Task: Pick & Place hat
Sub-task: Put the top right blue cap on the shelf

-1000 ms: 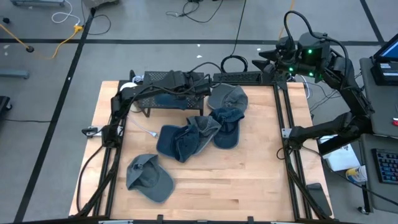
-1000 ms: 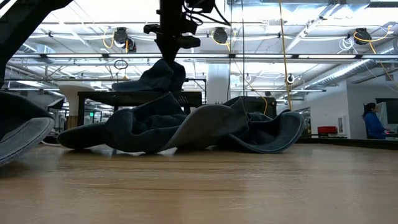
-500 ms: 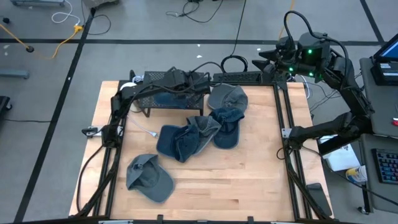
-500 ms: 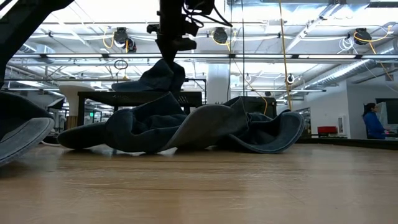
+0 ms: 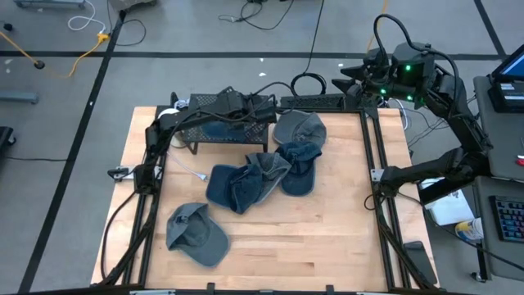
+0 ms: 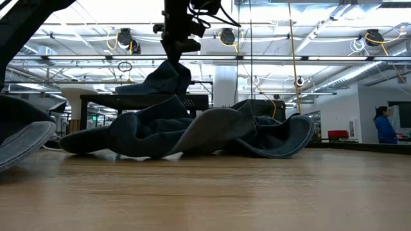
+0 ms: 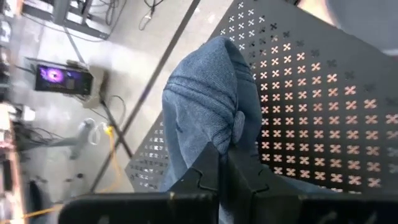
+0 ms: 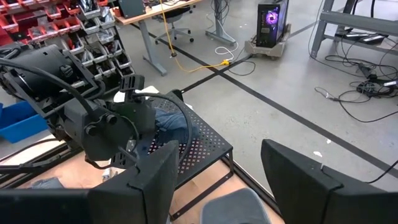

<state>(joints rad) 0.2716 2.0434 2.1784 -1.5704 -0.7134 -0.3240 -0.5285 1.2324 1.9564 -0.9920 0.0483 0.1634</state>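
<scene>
Left end effector (image 7: 225, 163) pinching denim hat (image 7: 208, 106) above perforated rack (image 7: 305, 93) at tabletop (image 5: 327, 246) rear. Lower till fabric rests on mesh, then release; avoid snagging. Right end effector (image 8: 214, 165) spread, parked off rear corner.

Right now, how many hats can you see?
6, maybe more hidden: one in the left gripper over the rack, one grey at the back, three piled centrally, one front left.
</scene>
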